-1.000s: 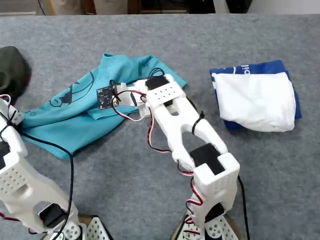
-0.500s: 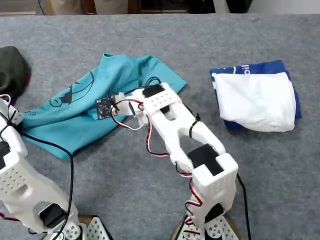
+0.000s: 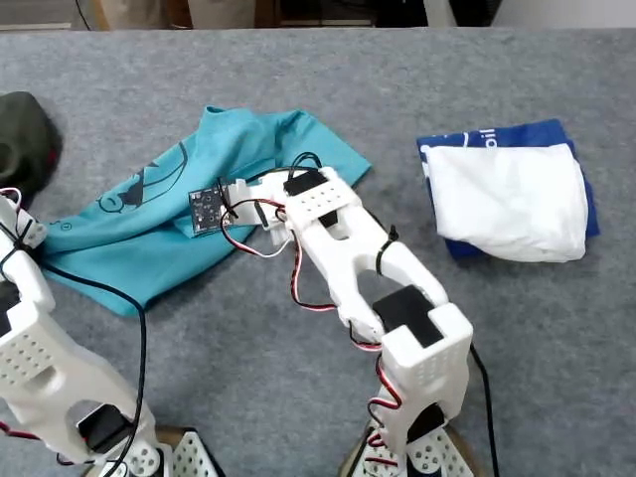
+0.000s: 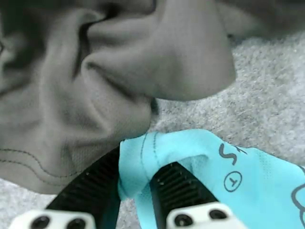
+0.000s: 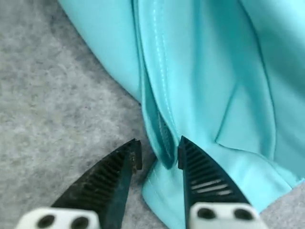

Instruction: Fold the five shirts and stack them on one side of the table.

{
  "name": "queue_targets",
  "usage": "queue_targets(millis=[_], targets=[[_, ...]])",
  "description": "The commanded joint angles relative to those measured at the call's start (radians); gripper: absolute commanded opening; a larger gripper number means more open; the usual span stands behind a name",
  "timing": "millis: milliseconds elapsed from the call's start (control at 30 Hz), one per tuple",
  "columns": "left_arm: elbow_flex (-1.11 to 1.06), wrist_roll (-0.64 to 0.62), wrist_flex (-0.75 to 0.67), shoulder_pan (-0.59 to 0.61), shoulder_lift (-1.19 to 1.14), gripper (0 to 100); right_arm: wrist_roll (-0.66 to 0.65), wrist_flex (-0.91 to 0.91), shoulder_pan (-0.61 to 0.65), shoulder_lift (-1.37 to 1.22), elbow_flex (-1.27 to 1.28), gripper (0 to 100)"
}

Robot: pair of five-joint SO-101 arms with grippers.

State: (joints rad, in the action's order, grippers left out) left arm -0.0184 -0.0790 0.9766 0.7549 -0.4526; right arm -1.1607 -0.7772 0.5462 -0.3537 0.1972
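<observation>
While tight in the left hand (image 4: pixel 140 164) at its left corner, teal shirt (image 3: pixel 149 238), one near fold inside the narrowly open right hand (image 5: pixel 159 143).

Teal shirt (image 3: pixel 129 248), white shirt (image 3: pixel 507 204)

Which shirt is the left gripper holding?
The teal shirt, spread unfolded; the white shirt and blue shirt lie folded together, the dark shirt bunched aside.

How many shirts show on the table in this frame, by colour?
Teal shirt: 1
White shirt: 1
Blue shirt, under the white one: 1
Dark shirt, at the table's edge: 1
Total: 4
</observation>
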Motion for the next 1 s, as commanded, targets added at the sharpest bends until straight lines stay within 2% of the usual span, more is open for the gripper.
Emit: queue_targets(millis=[0,67,233,633,800,967], targets=[[0.029,-0.008,0.002,0.003,-0.002,2,0.005,0.046,-0.021,-0.001,-0.008,13.3],[0.029,-0.008,0.002,0.003,-0.002,2,0.005,0.06,-0.021,-0.001,-0.008,12.9],[0.029,-0.008,0.002,0.003,-0.002,2,0.005,0.068,-0.022,0.001,-0.01,0.0],[0.026,-0.008,0.002,0.003,0.001,2,0.158,0.051,-0.047,0.001,-0.151,0.2],[0.029,-0.006,0.017,-0.014,0.007,2,0.23,-0.115,-0.051,0.004,-0.321,0.2],[0.16,0.014,0.213,-0.104,0.116,2,0.281,-0.295,-0.091,0.111,-0.576,0.2]])
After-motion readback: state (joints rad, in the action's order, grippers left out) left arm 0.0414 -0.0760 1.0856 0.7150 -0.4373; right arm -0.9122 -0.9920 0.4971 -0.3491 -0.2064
